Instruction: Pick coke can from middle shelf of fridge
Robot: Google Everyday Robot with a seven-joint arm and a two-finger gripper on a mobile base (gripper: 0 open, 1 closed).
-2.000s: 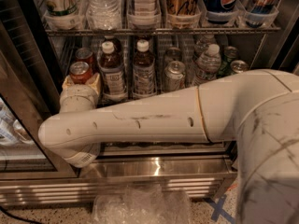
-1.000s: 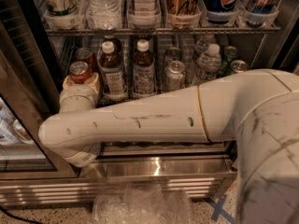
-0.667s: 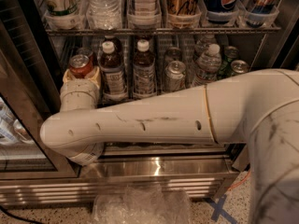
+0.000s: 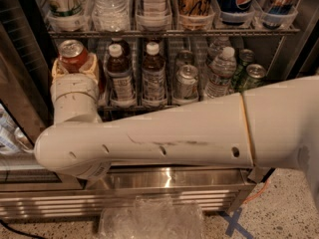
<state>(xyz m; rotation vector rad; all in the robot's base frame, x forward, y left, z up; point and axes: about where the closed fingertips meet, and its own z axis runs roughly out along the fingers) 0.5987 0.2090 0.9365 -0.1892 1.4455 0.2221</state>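
Note:
The red coke can [image 4: 72,53] with a silver top is at the left end of the middle shelf [image 4: 164,104], a chrome wire rack inside the fridge [image 4: 174,179]. My gripper [image 4: 74,66] reaches in from below on a cream wrist. Its two cream fingers [image 4: 91,63] stand on either side of the can and are shut on it. The can is upright and sits higher than the bottles beside it. My thick white arm [image 4: 174,138] crosses the view and hides the front of the shelf and what lies below it.
Two brown bottles [image 4: 119,73], a silver can [image 4: 187,81], water bottles [image 4: 222,68] and green cans [image 4: 254,73] stand right of the coke can. The rack above [image 4: 174,32] holds clear tubs of drinks. A dark door frame [image 4: 25,78] is at the left.
The coke can and my gripper have moved up and a little to the left together. My arm has shifted with them.

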